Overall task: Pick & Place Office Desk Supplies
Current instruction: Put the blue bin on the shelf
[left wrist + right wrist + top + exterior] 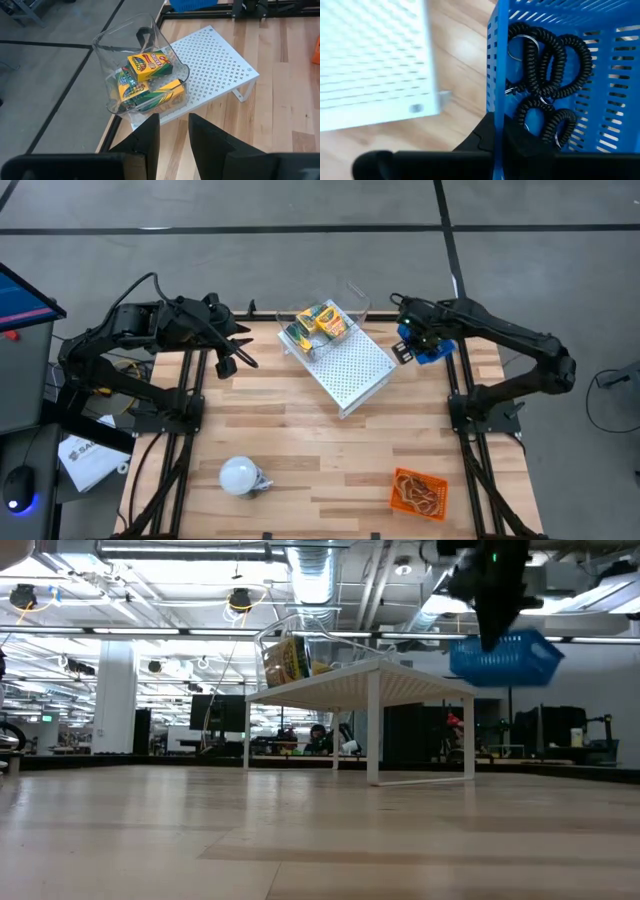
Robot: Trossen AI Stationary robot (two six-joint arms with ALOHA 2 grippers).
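Note:
My right gripper (410, 346) is shut on a blue slotted basket (505, 657) and holds it in the air at the table's far right. In the basket lie several black coiled rings (545, 65). Yellow-and-green crayon boxes (147, 67) sit in a clear plastic tub (322, 322) on the far end of the white perforated stand (352, 370). My left gripper (174, 134) hovers above the table's far left, pointing at the tub, a narrow gap between its fingers and nothing in it. My right gripper pinches the blue basket's side wall at its upper rim (495, 107), one finger (527, 142) inside the basket and one outside. The fingers come from above, pointing steeply down. The basket hangs below them, a little tilted, clear of the table and higher than the stand's top.
An orange basket (418, 492) with tan rubber bands stands at the near right. A white bulb-like object (240, 476) lies at the near left. Bare wood lies between them and the stand. The stand's legs (373, 730) rest on the table top.

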